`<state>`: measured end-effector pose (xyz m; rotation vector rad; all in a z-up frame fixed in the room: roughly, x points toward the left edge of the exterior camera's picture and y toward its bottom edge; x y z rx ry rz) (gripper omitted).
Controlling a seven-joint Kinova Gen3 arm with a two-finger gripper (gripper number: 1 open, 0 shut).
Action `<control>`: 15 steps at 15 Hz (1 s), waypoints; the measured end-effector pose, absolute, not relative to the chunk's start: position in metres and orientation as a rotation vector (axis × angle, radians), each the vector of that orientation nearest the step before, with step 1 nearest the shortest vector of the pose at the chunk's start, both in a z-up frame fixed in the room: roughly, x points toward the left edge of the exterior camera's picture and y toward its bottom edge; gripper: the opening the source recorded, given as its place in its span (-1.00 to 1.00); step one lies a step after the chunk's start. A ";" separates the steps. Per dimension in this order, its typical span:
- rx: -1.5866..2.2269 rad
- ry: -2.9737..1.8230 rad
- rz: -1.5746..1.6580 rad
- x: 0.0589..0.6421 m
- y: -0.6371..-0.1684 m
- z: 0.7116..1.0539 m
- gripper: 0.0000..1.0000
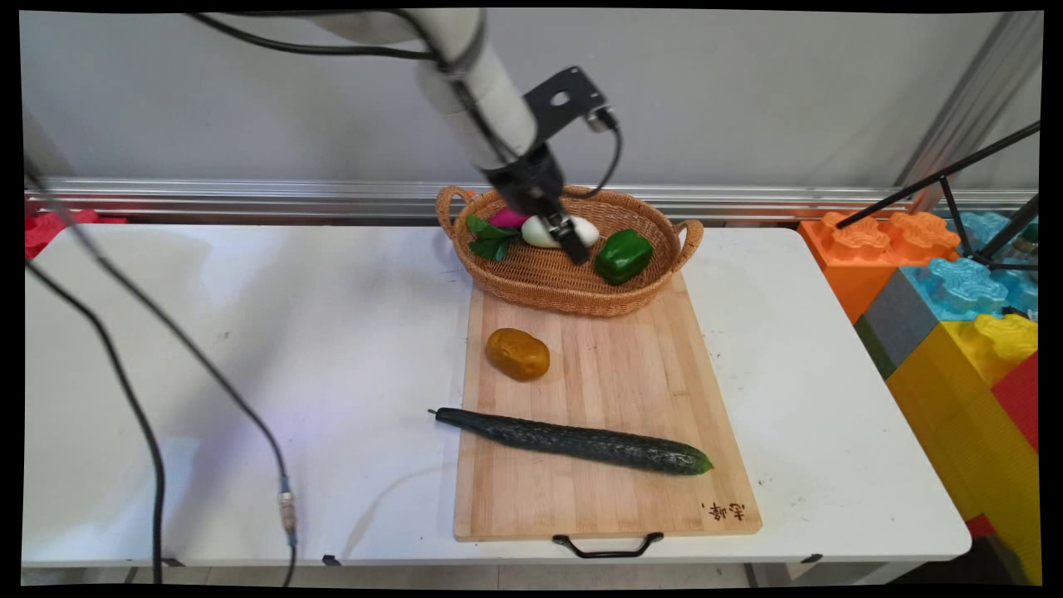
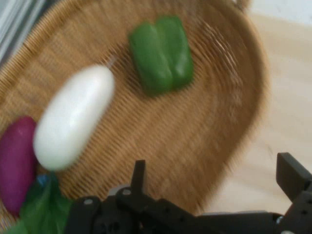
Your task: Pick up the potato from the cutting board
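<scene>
Main view, gripper: the gripper (image 1: pixel 573 241) hangs over the middle of the wicker basket (image 1: pixel 531 286), just in front of the white eggplant (image 1: pixel 591 228); from here I cannot tell how its fingers stand.
Main view, basket: it sits on the far end of the wooden cutting board (image 1: pixel 614 390) and holds a green bell pepper (image 1: pixel 623 256), the white eggplant, a purple-pink vegetable (image 1: pixel 507 218) and some green leaves (image 1: pixel 490 239).
Main view, board: a potato (image 1: pixel 517 354) lies apart from the basket, and a long cucumber (image 1: pixel 573 441) lies across the near half with its stem end over the board's left edge, above the desk (image 1: pixel 249 349).
Main view, surroundings: large coloured building blocks (image 1: pixel 955 282) stand to the right of the desk.
Hand view, gripper: the gripper (image 2: pixel 214 183) is spread wide with nothing between the fingers, over bare wicker (image 2: pixel 195 126).
Hand view, contents: white eggplant (image 2: pixel 73 119), green bell pepper (image 2: pixel 161 53), purple-pink vegetable (image 2: pixel 14 163) and green leaves (image 2: pixel 41 207) all rest inside.
State of things: four items lie in the basket, two lie on the board.
</scene>
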<state>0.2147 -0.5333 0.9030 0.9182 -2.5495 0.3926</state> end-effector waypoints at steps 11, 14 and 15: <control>0.275 -2.735 0.216 0.282 -0.482 0.860 1.00; 0.115 -2.755 0.182 0.286 -0.482 0.842 1.00; 0.080 -2.758 0.181 0.286 -0.482 0.837 1.00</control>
